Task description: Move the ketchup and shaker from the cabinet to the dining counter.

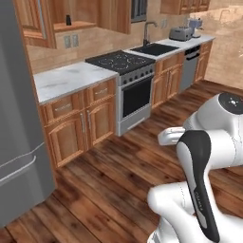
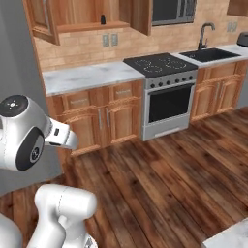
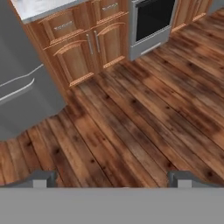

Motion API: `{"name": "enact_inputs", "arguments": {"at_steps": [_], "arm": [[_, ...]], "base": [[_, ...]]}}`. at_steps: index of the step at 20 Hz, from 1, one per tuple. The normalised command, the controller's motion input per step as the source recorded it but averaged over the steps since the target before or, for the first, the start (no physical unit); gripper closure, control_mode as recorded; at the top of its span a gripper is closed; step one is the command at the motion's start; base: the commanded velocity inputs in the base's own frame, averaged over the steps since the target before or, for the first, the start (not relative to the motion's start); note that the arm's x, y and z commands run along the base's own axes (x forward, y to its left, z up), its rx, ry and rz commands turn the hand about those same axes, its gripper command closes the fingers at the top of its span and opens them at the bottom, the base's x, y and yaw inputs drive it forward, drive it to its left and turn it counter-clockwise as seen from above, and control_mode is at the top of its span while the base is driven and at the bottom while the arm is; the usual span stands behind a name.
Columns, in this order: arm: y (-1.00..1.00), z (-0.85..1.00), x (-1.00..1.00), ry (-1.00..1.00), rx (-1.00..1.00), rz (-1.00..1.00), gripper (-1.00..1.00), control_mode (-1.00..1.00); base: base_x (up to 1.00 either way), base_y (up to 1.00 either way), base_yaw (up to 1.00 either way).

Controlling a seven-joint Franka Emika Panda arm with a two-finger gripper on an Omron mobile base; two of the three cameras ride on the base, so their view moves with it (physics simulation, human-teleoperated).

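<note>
left base view, simulated kitchen: the shaker (image 1: 68, 20) stands alone on the wooden shelf of the open cabinet (image 1: 76, 24), up on the wall above the marble table (image 1: 71, 78) left of the stove (image 1: 120, 61). no red bottle can be made out on that shelf. right base view carries the same small black shape (image 2: 102, 19) on the shelf, above the same table (image 2: 87, 76), with the open cabinet door (image 2: 41, 19) swung out to its left. a pale marble corner (image 2: 230, 237) at the lower right, well apart from the stove, is probably the dining counter.

hand view: the pincer (image 3: 113, 178) hangs with its two dark tips spread wide and nothing between them, pointed down at the plank floor (image 3: 131, 118) in front of the lower drawers (image 3: 65, 26) and beside the grey fridge (image 3: 22, 78).

the step in hand looks like the approach for the shaker, with the arm folded low and the base well short of the stove-side table. done well, the base would close in squarely under the cabinet first, since the shelf sits high and deep. the hand would then rise and level off, tips kept wide, entering to the right of the open door and clear of the shelf edge. the shaker is small with a narrower top, so a grip low on its wider body seems safer than one near the neck.
</note>
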Motion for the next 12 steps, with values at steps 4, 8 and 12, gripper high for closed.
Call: {"name": "enact_inputs", "arguments": {"at_steps": [4, 8, 12], "arm": [[0.0, 0.0, 0.0, 0.0, 0.0, 0.0, -1.0, 1.0], [0.0, 0.0, 0.0, 0.0, 0.0, 0.0, -1.0, 1.0], [0.0, 0.0, 0.0, 0.0, 0.0, 0.0, -1.0, 1.0]], "base": [[0.94, 0.11, -0.03], [0.94, 0.05, 0.0], [0.94, 0.0, 0.0]]}}
